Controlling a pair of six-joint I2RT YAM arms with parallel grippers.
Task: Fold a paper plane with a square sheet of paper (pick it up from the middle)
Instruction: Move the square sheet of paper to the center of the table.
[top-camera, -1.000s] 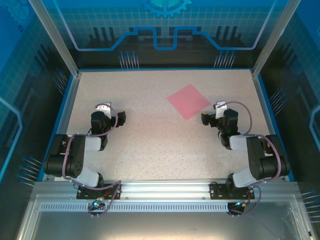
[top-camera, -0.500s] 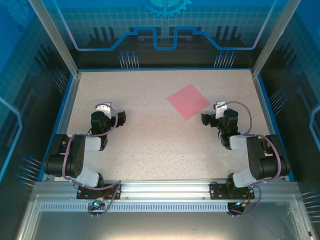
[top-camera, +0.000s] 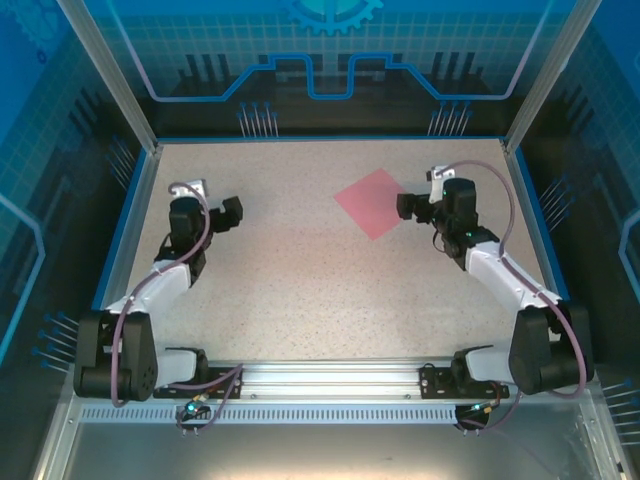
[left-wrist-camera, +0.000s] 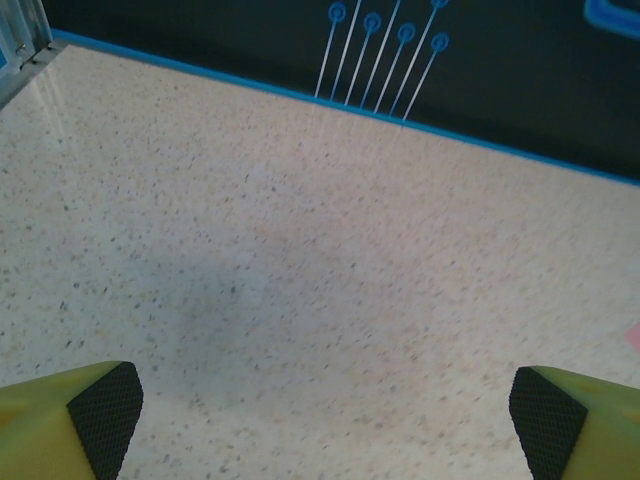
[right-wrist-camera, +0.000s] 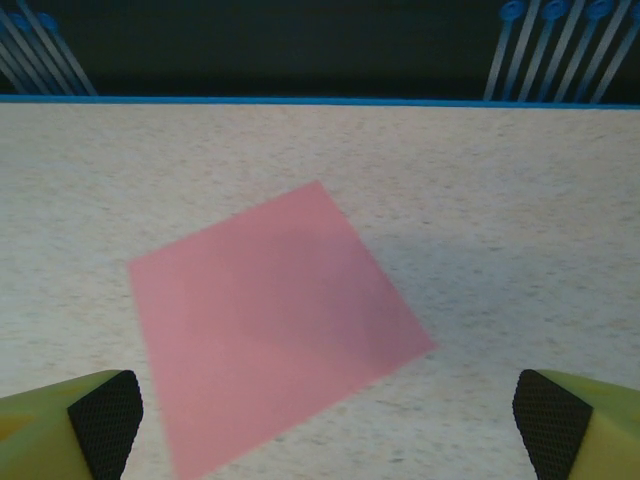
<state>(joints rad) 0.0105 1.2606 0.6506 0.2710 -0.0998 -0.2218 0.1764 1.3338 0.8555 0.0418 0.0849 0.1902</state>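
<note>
Where things sit, seen from above
sheet of paper (top-camera: 377, 203) flat on the table (top-camera: 300, 300), right of centre; right gripper (top-camera: 405, 207) just beside its right corner, left gripper (top-camera: 232, 212) well apart — far left side.

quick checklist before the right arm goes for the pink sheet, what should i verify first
1. The square sheet of paper lies flat and unfolded on the table: ok.
2. The right pincer is open and empty: ok.
3. The left pincer is open and empty: ok.
4. The right pincer is over the sheet's middle: not ok, it sits at the sheet's right corner.
5. The left pincer is near the sheet: not ok, it is well off to the left over bare table.
6. The right pincer's height above the sheet: well clear of it.
</note>
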